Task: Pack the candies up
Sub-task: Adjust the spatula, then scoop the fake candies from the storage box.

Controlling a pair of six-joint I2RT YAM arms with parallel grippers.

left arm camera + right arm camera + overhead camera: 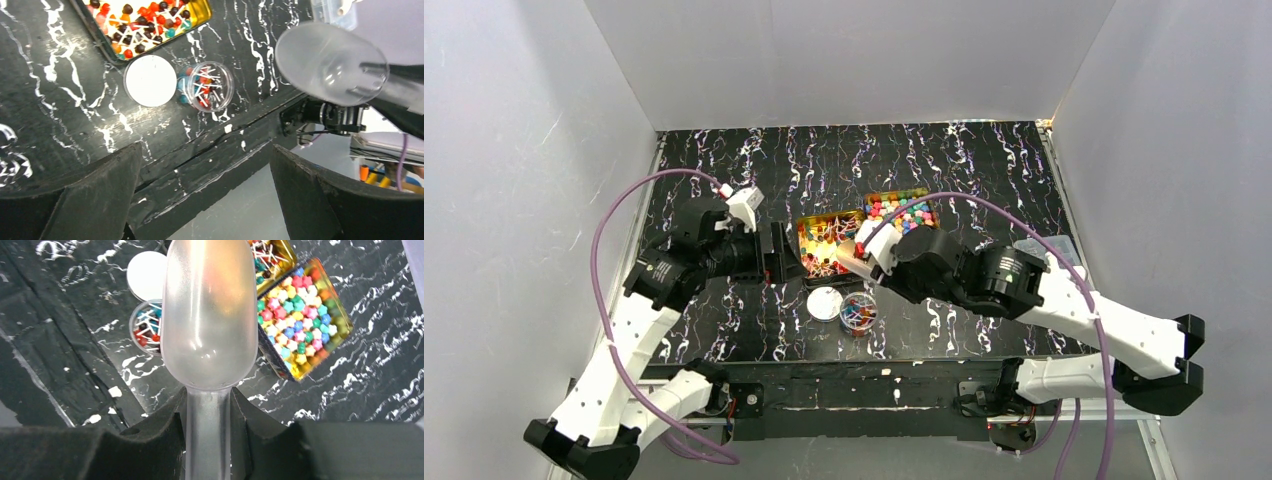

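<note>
Gripping scoop (209, 315) handle: right end effector (207, 412) | left end effector (205, 167): wide apart, empty

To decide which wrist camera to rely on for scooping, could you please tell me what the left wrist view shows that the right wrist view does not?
Only the left wrist view: the left gripper, fingers wide apart and empty.
Only the right wrist view: the gold tin of lumpy pastel candies.
Both: the clear scoop held by the right gripper, the white lid, the part-filled jar, and the other tin, of lollipops.
</note>
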